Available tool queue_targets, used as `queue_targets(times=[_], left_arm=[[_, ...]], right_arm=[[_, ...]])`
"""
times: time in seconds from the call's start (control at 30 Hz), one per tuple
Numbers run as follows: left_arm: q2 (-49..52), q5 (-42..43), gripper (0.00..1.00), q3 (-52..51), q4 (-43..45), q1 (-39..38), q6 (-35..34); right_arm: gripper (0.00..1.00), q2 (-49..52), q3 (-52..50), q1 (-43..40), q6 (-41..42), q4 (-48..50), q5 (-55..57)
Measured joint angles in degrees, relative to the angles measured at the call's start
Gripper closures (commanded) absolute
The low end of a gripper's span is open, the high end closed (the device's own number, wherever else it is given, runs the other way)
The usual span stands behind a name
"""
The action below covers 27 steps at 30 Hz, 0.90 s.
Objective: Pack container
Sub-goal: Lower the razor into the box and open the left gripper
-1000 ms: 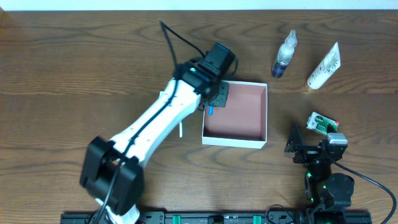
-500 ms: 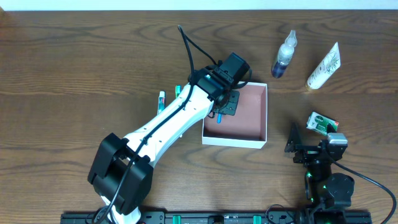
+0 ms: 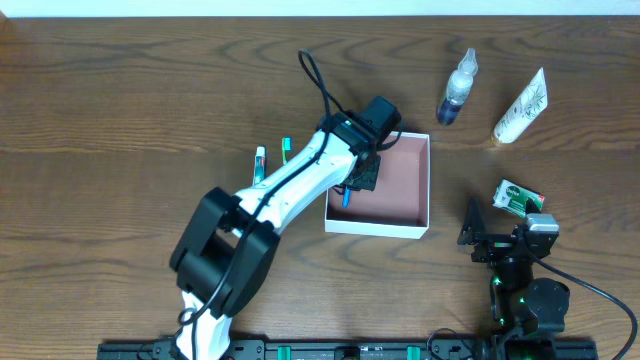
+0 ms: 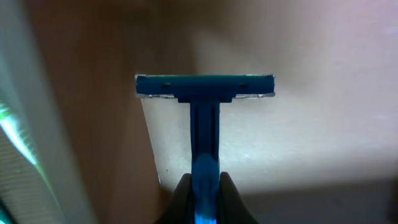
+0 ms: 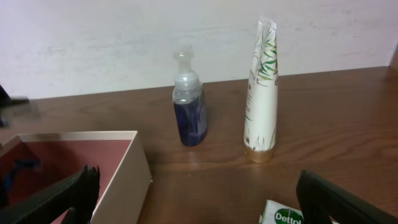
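Well, the left arm reaches out from the near left of the table (image 3: 110, 95) and bends over the container (image 3: 402, 186), a shallow square box with white walls and a pinkish-brown floor that sits about mid-table, a little to the right. The left gripper (image 4: 203, 186) is above the box's left side, just inside the left wall, its two fingers pinched together on the handle of a blue razor (image 4: 204, 94). From the wrist view the razor's head points away from the fingers and is set square across the handle, with the box floor behind it; I cannot tell whether the head touches the floor or hangs just above it.

Over at the near right the right gripper (image 5: 198, 180) is parked well above the table, jaws spread wide apart with nothing between them. It faces the far edge. Just beside it, on its far right, lies a small green-and-white packet (image 3: 517, 197).

Farther back on the right stand a clear bottle (image 3: 456, 90) with dark blue liquid and a white tube (image 3: 521, 108) printed with green leaves, near each other but apart.

Left of the box, partly hidden by the arm, lie a small tube and a toothbrush.
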Motion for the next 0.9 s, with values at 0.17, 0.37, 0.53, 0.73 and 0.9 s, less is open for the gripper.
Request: queue_targets(times=[0.17, 0.37, 0.53, 0.73, 0.9], left_arm=[[1.7, 0.0, 0.94, -0.2, 0.4, 0.0, -0.2], [1.7, 0.0, 0.94, -0.2, 0.6, 0.0, -0.2], [1.7, -0.4, 0.94, -0.2, 0.6, 0.0, -0.2], [1.7, -0.5, 0.93, -0.2, 0.5, 0.0, -0.2], [1.7, -0.7, 0.92, -0.2, 0.6, 0.0, -0.2]], right_arm=[[0.01, 0.0, 0.0, 0.0, 0.0, 0.0, 0.0], [0.01, 0.0, 0.0, 0.0, 0.0, 0.0, 0.0], [0.01, 0.0, 0.0, 0.0, 0.0, 0.0, 0.0], [0.01, 0.0, 0.0, 0.0, 0.0, 0.0, 0.0], [0.01, 0.0, 0.0, 0.0, 0.0, 0.0, 0.0]])
